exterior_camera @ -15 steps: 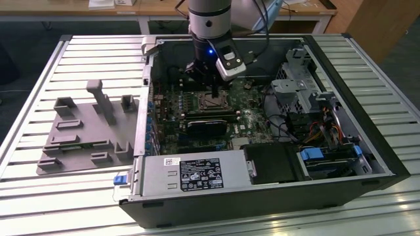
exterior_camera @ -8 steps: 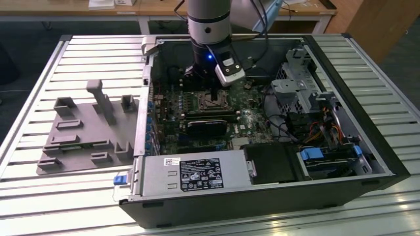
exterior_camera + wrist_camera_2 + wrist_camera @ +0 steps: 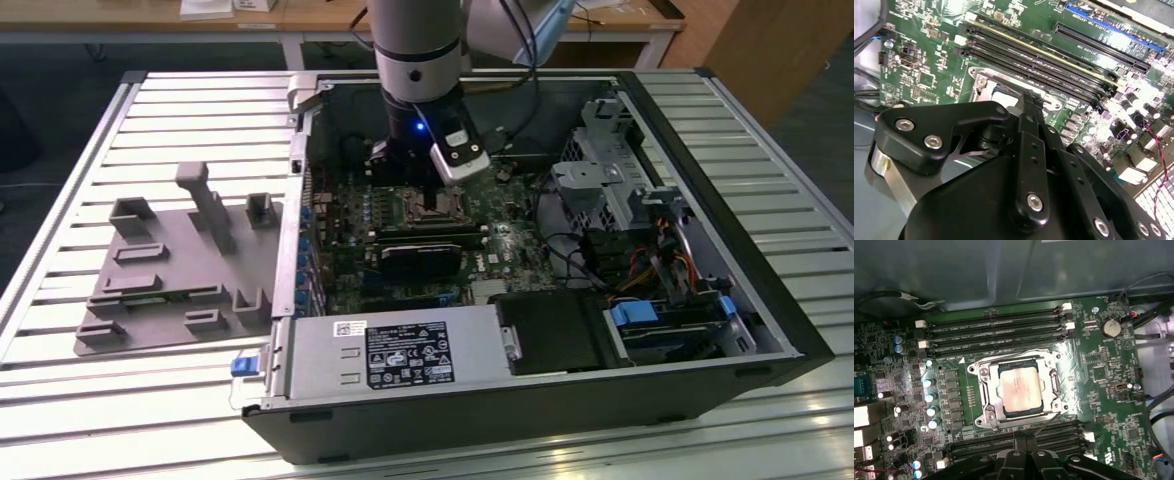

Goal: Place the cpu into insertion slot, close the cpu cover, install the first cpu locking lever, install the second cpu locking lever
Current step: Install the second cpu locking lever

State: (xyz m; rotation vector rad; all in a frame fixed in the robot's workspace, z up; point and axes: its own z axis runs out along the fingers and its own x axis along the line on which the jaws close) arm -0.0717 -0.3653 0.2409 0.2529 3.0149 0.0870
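The hand (image 3: 1024,452) is seen clenched and holding nothing, hanging just above the motherboard (image 3: 1104,385). The cpu (image 3: 1019,388) is seated in the insertion slot (image 3: 985,415), with the cpu cover (image 3: 1051,405) closed around it.

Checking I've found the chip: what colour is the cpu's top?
Pinkish-tan metal; the cpu shows best in the first wrist view.

1. We see glare on the table (image 3: 747,440) slats in the exterior view.
2. The case (image 3: 561,400) interior is dim.
3. In both wrist views, the motherboard (image 3: 1104,385) shows bright reflections.
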